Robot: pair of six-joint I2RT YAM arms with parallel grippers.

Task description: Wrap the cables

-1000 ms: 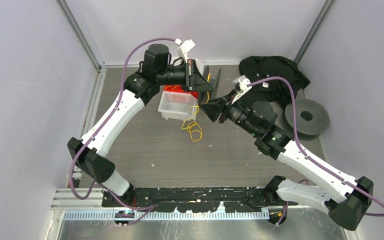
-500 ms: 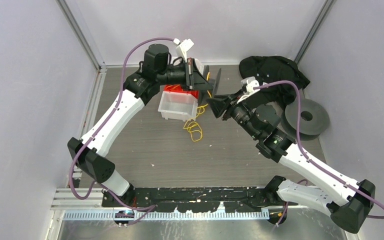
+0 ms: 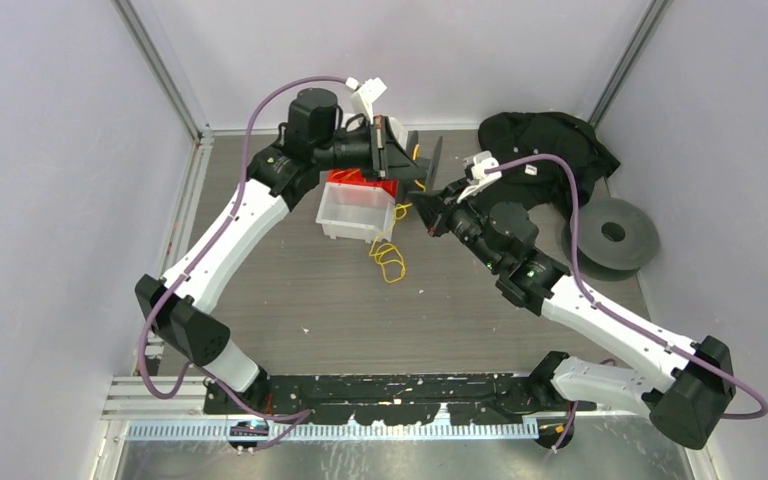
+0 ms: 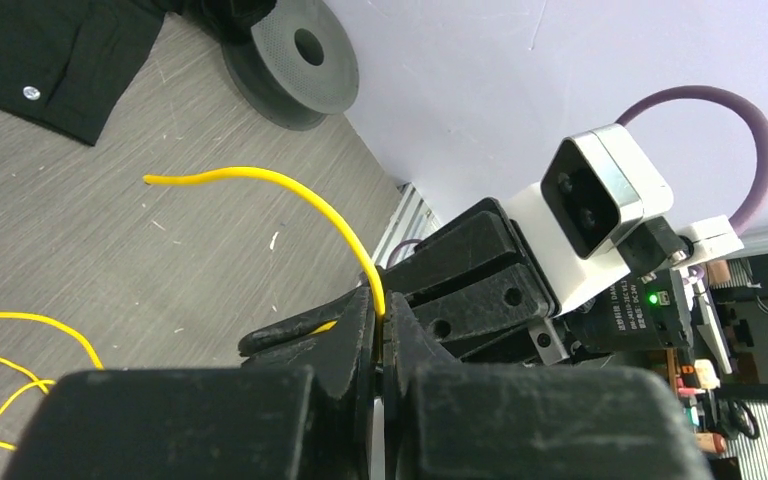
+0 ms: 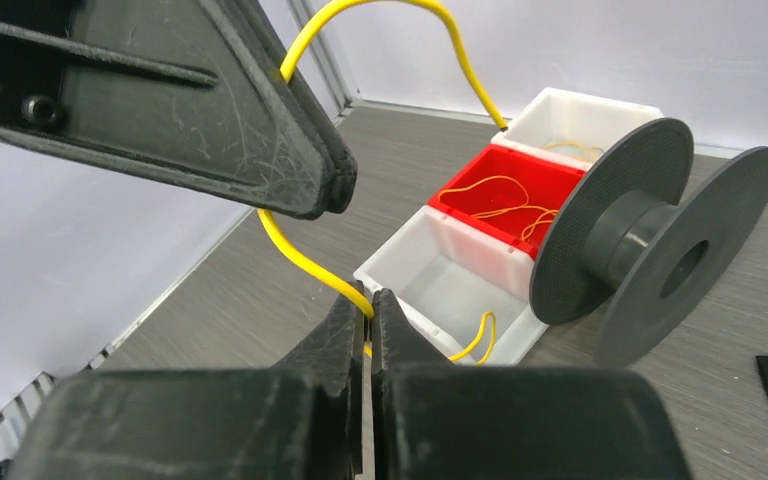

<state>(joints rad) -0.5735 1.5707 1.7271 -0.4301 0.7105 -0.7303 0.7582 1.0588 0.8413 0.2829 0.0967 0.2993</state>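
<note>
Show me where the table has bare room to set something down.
Free: the wide near-middle stretch of table between the left arm and right arm, on the near side of the yellow cable loops. Crowded: the far middle, with bins and upright spool; the far right corner, with black cloth and flat spool.

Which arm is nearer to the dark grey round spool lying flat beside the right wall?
Right. The right arm bends close beside the dark grey flat spool; the left arm is far away, at the opposite side.
</note>
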